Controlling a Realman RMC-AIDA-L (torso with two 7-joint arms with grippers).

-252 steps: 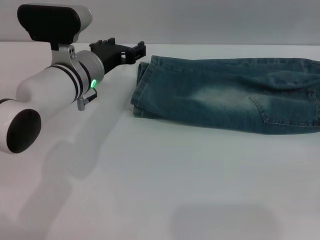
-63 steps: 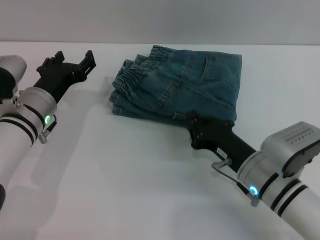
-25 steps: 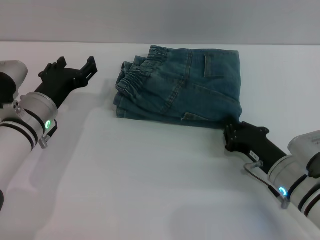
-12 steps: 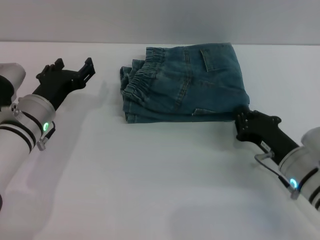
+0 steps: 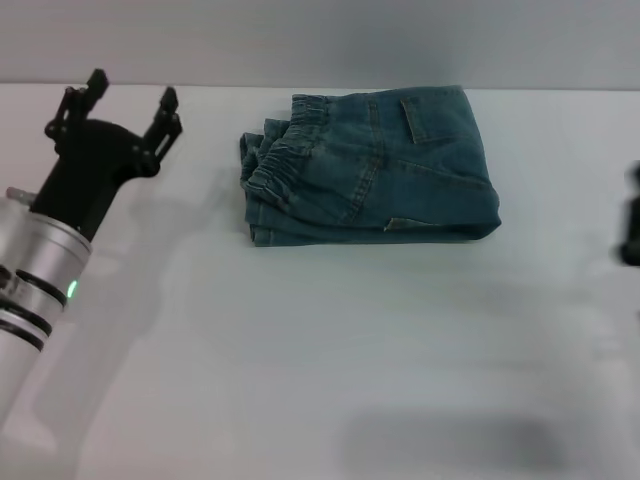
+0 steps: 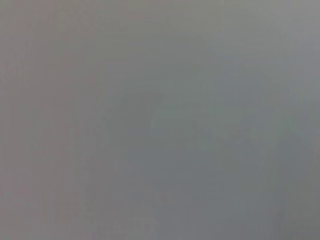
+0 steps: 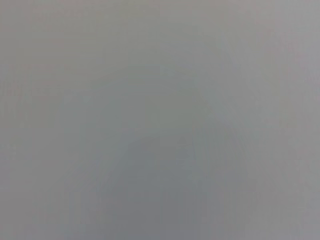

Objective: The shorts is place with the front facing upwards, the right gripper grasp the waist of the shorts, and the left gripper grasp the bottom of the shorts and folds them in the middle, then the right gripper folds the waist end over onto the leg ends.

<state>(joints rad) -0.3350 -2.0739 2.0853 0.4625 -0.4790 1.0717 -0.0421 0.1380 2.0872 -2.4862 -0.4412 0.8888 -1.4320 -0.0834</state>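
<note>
The blue denim shorts (image 5: 370, 165) lie folded into a compact bundle on the white table (image 5: 320, 350) at the back middle of the head view. Their elastic waistband (image 5: 275, 160) sits on top at the bundle's left end, above the leg ends. My left gripper (image 5: 130, 100) hangs open and empty well to the left of the shorts. Only a dark sliver of my right gripper (image 5: 631, 225) shows at the right edge of the head view, apart from the shorts. Both wrist views show plain grey only.
A grey wall (image 5: 320, 40) runs behind the table's far edge. My left arm (image 5: 40, 270) reaches in from the lower left.
My right gripper has moved away from the shorts and drawn back to the right edge of the view. My left gripper has risen a little and turned. The shorts are now folded into a compact bundle.
</note>
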